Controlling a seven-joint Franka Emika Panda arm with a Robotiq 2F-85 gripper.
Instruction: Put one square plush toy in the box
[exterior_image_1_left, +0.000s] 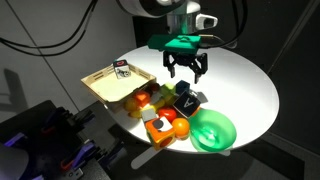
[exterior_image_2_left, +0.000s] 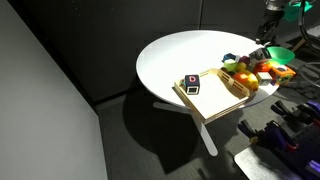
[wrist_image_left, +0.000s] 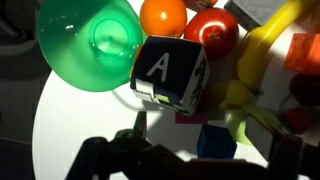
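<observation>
A round white bench (exterior_image_1_left: 245, 85) stands in a dim room with dark walls; in an exterior view its white legs (exterior_image_2_left: 207, 133) splay over a grey floor. Light falls hard on the top and throws deep shadows. Dark equipment crowds the near corner in both exterior views, too murky to name.

The tan box (exterior_image_1_left: 100, 84) sits near the bench edge. A small dark block (exterior_image_1_left: 121, 68) lies in one corner of it; its markings are too small to read. The far end of the box touches a heap of toys: an orange ball (wrist_image_left: 163, 15), a red ball (wrist_image_left: 212, 30), a yellow piece (wrist_image_left: 262, 48) and a blue block (wrist_image_left: 215, 142). A green bowl (exterior_image_1_left: 212, 130) rests just beside the heap.

The cube (exterior_image_1_left: 186, 100), black with a white "A" on one face, lies on the bench outside the box, tilted, touching the toys and near the bowl. The fingers (exterior_image_1_left: 203, 70) hang above it, spread apart and holding nothing.

In the wrist view the fingers are only black outlines along the bottom edge, and the bowl and toys are cut off by the frame. In an exterior view (exterior_image_2_left: 280, 55) the bowl sits at the frame edge and the arm is almost wholly out of shot.
</observation>
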